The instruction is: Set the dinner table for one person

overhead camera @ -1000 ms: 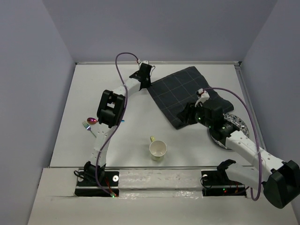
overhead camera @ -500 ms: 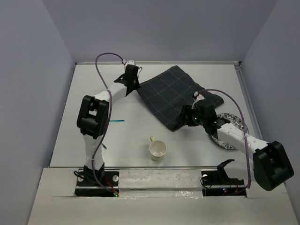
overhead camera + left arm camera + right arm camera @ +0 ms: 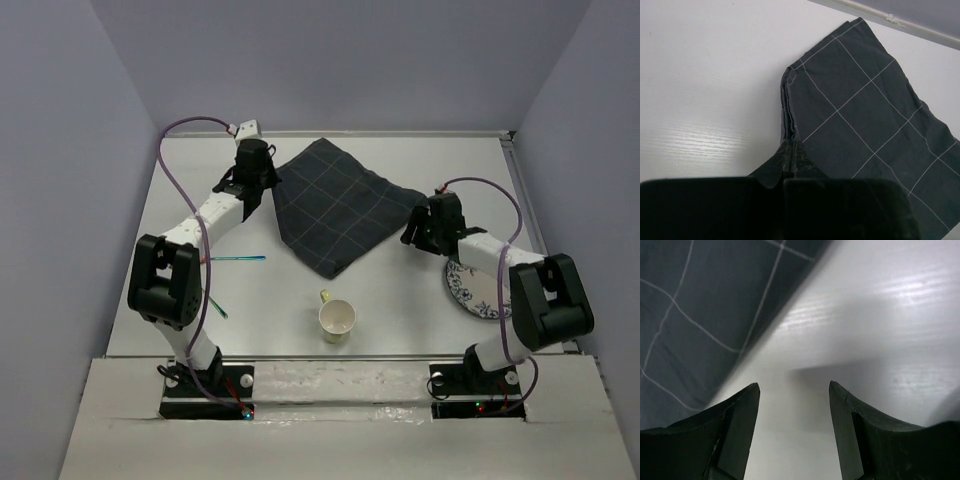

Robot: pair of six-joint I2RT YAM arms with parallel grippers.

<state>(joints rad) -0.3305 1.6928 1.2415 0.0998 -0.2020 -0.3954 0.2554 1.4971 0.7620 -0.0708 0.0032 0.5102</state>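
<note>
1. Plainly, the white table [image 3: 400,300] fills the walled workspace in the top view. It carries everything, and both arm bases sit at its near edge.
2. A dark navy checked cloth [image 3: 335,205] lies on the far middle of the table, turned like a diamond with one corner pointing toward the near edge.
3. The left gripper [image 3: 791,150] is pinched tight on the left corner of the cloth, where the fabric bunches into layered folds between its fingers.
4. The right gripper [image 3: 794,390] has its fingers apart over bare table just beside the right edge of the cloth, with nothing between them.
5. A cream cup [image 3: 337,319] stands upright in the middle near the near edge, well apart from the cloth, its handle toward the far left.
6. A patterned plate [image 3: 456,288] lies at the right, partly hidden under the right arm.
7. A thin teal stick-like item [image 3: 240,259] lies on the table left of the cloth, beside the left arm. I cannot tell what it is.
</note>
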